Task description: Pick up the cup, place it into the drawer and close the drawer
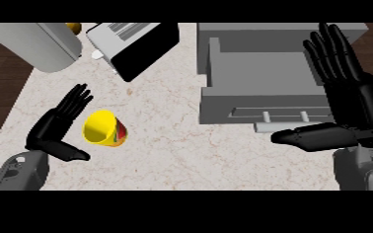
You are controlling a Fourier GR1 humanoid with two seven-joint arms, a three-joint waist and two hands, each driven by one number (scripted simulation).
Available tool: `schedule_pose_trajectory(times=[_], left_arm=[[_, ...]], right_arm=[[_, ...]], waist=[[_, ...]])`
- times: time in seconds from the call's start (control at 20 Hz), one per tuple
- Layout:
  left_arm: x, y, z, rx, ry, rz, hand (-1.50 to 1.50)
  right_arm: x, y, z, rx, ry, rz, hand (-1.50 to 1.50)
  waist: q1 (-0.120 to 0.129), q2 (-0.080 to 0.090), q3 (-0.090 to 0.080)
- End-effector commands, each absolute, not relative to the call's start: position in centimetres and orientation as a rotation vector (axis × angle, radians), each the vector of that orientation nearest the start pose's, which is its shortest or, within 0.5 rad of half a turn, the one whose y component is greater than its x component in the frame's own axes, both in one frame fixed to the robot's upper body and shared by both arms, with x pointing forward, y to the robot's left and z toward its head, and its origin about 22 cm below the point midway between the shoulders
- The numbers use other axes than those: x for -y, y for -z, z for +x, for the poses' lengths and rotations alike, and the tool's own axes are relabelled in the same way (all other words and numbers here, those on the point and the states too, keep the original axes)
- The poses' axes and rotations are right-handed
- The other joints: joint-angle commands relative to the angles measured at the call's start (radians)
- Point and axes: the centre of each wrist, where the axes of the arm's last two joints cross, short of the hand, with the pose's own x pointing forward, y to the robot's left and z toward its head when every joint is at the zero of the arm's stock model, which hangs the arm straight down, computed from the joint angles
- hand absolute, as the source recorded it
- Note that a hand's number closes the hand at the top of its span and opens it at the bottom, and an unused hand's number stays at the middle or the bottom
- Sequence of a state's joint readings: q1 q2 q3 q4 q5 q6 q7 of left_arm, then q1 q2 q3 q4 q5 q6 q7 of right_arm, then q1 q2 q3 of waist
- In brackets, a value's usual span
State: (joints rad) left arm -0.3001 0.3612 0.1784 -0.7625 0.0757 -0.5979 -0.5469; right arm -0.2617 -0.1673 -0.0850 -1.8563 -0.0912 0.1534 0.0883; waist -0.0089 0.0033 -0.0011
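Note:
A yellow cup (102,129) with a red and green band stands upright on the marble counter, mouth facing up. My left hand (55,127) is open just left of the cup, fingers straight and the thumb low beneath it, not touching the cup. The grey drawer (260,69) stands pulled open at the right, its inside bare, with a handle (285,114) on its front. My right hand (344,103) is open over the drawer's right side, fingers pointing away and the thumb stretched left below the drawer's front.
A toaster (131,42) sits at the back centre-left. A large pale cylinder (40,44) lies at the back left with a small yellow thing (73,27) behind it. The counter's left edge meets dark wood floor (11,89).

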Motion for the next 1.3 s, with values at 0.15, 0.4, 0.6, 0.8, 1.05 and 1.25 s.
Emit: schedule_pose_trajectory(times=[0.15, 0.4, 0.6, 0.8, 1.05, 1.25], left_arm=[[-37.1, 10.5, 27.0, 1.605, 0.228, -0.303, -1.5], [-36.7, 11.7, 26.7, 1.594, 0.223, -0.267, -1.5], [-37.9, 11.3, 26.5, 1.631, 0.203, -0.296, -1.5], [-36.2, 11.5, 27.6, 1.648, 0.213, -0.314, -1.5], [-34.5, 13.1, 26.5, 1.657, 0.198, -0.32, -1.5], [-34.4, 12.4, 27.7, 1.661, 0.206, -0.314, -1.5]], right_arm=[[26.2, -14.2, 27.1, 2.022, -0.246, 0.068, -1.5], [25.6, -15.2, 25.5, 2.004, -0.283, 0.104, -1.5], [26.3, -13.6, 26.8, 1.997, -0.274, 0.059, -1.5], [24.5, -13.5, 27.5, 2.02, -0.261, 0.087, -1.5], [24.6, -15.5, 27.7, 2.016, -0.291, 0.102, -1.5], [25.4, -16.3, 27.9, 2.01, -0.292, 0.076, -1.5]], waist=[[-0.01, 0.003, -0.001], [-0.032, 0.007, -0.004], [-0.018, 0.009, -0.003], [-0.015, 0.009, -0.003], [-0.027, 0.013, -0.005], [-0.031, 0.014, -0.005]])
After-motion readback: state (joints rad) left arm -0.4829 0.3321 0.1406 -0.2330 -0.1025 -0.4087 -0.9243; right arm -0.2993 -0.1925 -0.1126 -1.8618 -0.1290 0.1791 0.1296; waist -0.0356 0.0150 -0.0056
